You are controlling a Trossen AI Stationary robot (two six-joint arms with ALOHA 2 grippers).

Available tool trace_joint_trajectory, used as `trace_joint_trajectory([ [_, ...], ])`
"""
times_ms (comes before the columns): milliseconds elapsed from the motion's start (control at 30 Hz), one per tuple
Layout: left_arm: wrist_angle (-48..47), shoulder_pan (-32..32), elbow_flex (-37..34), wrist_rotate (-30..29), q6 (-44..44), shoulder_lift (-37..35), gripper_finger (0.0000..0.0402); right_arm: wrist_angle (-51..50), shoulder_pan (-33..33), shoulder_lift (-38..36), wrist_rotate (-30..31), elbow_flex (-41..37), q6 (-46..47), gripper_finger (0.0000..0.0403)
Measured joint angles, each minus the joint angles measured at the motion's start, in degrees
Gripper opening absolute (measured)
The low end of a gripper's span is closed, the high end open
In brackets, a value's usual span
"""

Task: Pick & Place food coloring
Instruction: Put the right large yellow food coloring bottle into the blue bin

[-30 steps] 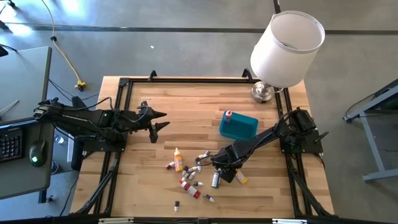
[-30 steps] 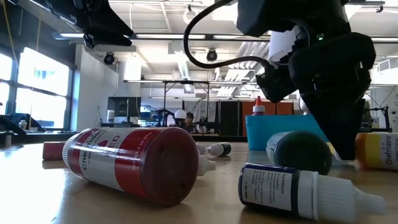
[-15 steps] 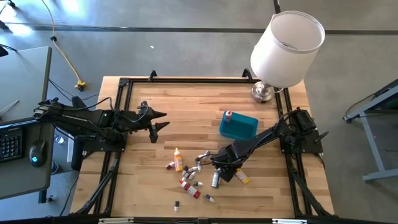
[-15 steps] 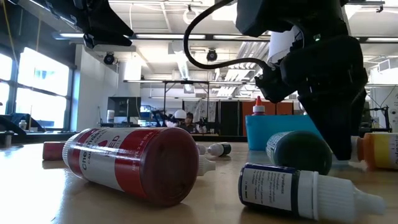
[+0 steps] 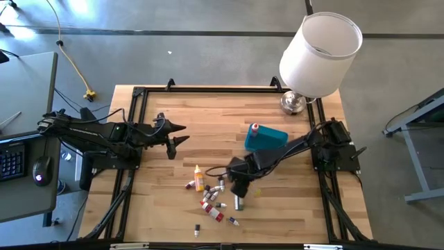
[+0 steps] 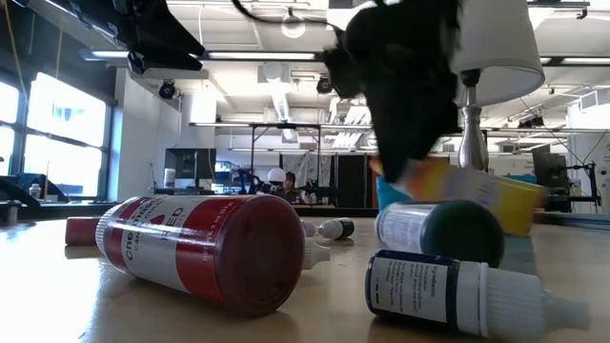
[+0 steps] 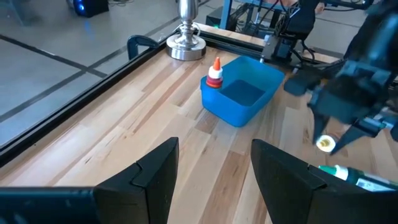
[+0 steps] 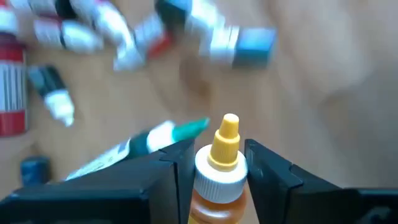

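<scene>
My right gripper [image 5: 242,185] hangs over the scattered food coloring bottles, shut on a yellow bottle [image 8: 222,155] with a yellow tip. That bottle shows tilted above the table in the low view [image 6: 477,191]. Other bottles lie on their sides on the wood: a yellow one [image 5: 198,178], red ones [image 5: 209,207], a big red one [image 6: 214,248], a dark green one [image 6: 448,229]. A teal bin [image 5: 269,141] holds a red-capped bottle [image 5: 254,129]. My left gripper [image 5: 178,134] is open at the table's left, touching nothing. My right gripper pinches the yellow bottle's upper body [image 8: 214,193], just below the white collar, one finger [image 8: 177,171] on each side. The fingers slant steeply down from above, and the bottle's tip points out past them. The bottle is tilted and clear of the table.
A white-shaded lamp [image 5: 320,52] stands on its metal base [image 5: 293,103] at the far right corner. A black frame rail [image 5: 208,90] runs around the wooden top. Bare wood lies between the left gripper and the bin [image 7: 242,93].
My right gripper has taken hold of the yellow bottle that lay at the pile's right side. It then rose and swung toward the table's left and far side, tipping steeper as it went. The bottle has left the wood and hangs tilted in the fingers.
</scene>
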Motion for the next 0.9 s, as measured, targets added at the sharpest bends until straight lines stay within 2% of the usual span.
trace_joint_trajectory([
  [133,1.0,0.0,0.0,0.0,0.0,0.0,0.0198,-7.4,0.1,-1.7,13.1,5.6,-7.4,0.0113],
  [233,1.7,0.0,0.0,0.0,0.0,0.0,0.0198,-13.0,0.7,-5.0,25.0,6.8,-9.0,0.0115],
  [333,1.7,0.0,0.0,-0.2,0.0,0.0,0.0198,-13.7,1.4,-10.1,35.8,3.9,-7.3,0.0115],
  [433,1.5,0.0,0.0,-1.3,0.0,0.0,0.0198,-8.4,2.0,-15.8,46.0,-3.4,-5.5,0.0115],
  [500,1.5,0.0,0.0,-1.3,0.0,0.0,0.0198,0.4,1.9,-19.8,50.5,-10.7,-6.5,0.0116],
  [567,1.5,0.0,0.0,-1.6,0.3,0.0,0.0198,12.2,1.1,-23.4,52.2,-19.3,-9.0,0.0117],
  [700,1.5,0.0,0.0,-1.8,0.4,0.0,0.0198,43.9,-1.8,-27.5,51.5,-36.4,-17.2,0.0117],
  [800,1.5,0.0,0.0,-2.1,0.5,0.0,0.0198,67.2,-3.4,-27.7,50.6,-46.0,-28.7,0.0117],
  [900,1.5,0.0,0.0,-2.1,0.4,0.0,0.0198,80.9,-4.0,-27.3,48.9,-52.6,-36.0,0.0117],
])
